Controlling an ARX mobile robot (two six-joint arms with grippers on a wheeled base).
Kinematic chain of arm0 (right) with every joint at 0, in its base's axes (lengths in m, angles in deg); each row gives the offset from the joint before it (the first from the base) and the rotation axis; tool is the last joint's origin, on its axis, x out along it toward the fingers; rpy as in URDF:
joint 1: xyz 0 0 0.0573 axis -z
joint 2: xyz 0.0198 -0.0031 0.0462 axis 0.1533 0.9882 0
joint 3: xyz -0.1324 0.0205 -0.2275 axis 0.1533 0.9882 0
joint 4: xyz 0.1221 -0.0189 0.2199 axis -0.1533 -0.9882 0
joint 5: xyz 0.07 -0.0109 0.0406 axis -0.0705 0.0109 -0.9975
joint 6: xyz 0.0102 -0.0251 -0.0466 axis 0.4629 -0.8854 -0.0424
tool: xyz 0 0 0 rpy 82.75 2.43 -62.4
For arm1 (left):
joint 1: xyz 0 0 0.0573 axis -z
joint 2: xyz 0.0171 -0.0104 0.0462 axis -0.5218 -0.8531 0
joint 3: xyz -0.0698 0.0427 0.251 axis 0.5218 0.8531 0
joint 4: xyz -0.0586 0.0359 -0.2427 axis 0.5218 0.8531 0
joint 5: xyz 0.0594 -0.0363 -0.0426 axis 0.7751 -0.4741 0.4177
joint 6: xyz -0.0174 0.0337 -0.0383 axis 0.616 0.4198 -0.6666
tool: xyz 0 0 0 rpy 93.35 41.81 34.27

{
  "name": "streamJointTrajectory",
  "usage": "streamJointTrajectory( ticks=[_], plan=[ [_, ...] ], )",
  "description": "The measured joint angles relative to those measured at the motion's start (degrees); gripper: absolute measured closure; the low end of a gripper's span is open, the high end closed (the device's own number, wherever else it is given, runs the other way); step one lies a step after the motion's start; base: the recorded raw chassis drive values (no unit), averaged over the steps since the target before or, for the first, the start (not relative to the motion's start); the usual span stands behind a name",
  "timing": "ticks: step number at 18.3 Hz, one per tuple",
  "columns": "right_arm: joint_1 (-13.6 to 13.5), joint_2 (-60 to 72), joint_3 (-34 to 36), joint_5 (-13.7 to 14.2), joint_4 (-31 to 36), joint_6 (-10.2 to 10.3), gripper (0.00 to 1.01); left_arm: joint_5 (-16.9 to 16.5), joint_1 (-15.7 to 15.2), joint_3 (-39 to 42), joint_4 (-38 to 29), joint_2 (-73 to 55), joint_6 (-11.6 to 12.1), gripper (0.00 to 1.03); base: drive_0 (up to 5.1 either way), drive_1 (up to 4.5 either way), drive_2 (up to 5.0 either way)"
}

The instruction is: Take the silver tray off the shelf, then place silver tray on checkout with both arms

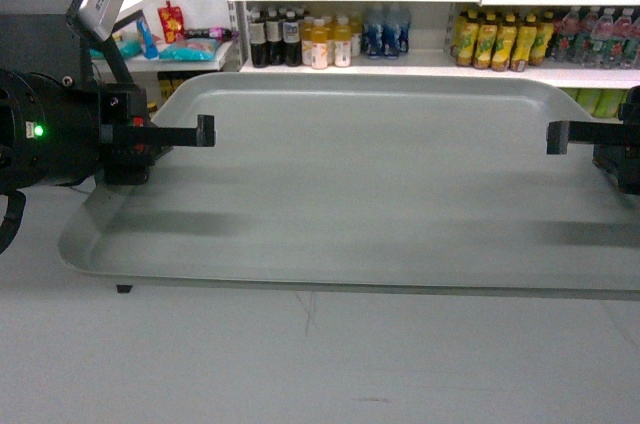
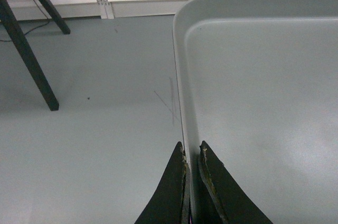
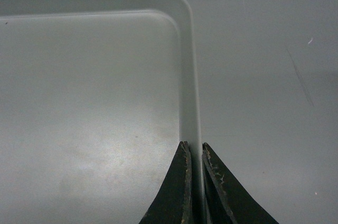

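The tray (image 1: 350, 184) is held up between the two arms, one gripper on each short side. From the head camera it fills the middle of the room, its near long edge low and close, its far edge rising in front of the store shelves (image 1: 430, 62) stocked with bottles (image 1: 310, 39).

The left gripper (image 2: 191, 152) is clamped on the tray's left rim: one jaw sits outside the edge and one inside, with the thin rim pinched between them. The arm behind it shows a green light (image 1: 39, 130). The right gripper (image 3: 194, 147) grips the right rim the same way, jaws closed tight on either side of the raised edge, just below the rounded far corner.

Under the tray, the wrist cameras show a smooth grey floor (image 2: 95, 102) with a few faint scuff marks, and dark slanting legs (image 2: 29, 65) of some stand off to the left. I cannot tell whether the tray touches anything below it.
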Motion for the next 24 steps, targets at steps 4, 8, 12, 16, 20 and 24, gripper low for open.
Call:
streamJointTrajectory(
  ticks=[4,8,12,16,20,24],
  plan=[
    [0.0,0.1,0.0,-0.1,0.0,0.0,0.98,-0.2,0.0,0.0,0.3,0.0,0.0,0.99,0.0,0.00,0.0],
    [0.0,0.1,0.0,-0.1,0.0,0.0,0.98,-0.1,0.0,0.0,0.3,0.0,0.0,0.99,0.0,0.00,0.0],
    [0.0,0.1,0.0,-0.1,-0.1,0.0,0.98,0.0,0.1,0.0,0.3,0.0,0.0,0.99,-3.7,1.85,1.9],
    [0.3,0.2,0.0,-0.1,-0.1,0.0,0.98,-0.1,0.2,0.0,0.3,-0.1,0.0,0.99,-4.8,2.62,2.6],
    [0.3,0.2,0.0,-0.1,0.0,0.0,0.98,0.1,0.2,0.0,0.2,-0.1,0.0,0.99,-5.0,2.47,2.5],
    [0.3,0.1,0.0,-0.1,0.0,0.0,0.98,-0.1,0.2,0.0,0.2,-0.1,0.0,0.99,-5.0,2.46,2.5]
  ],
)
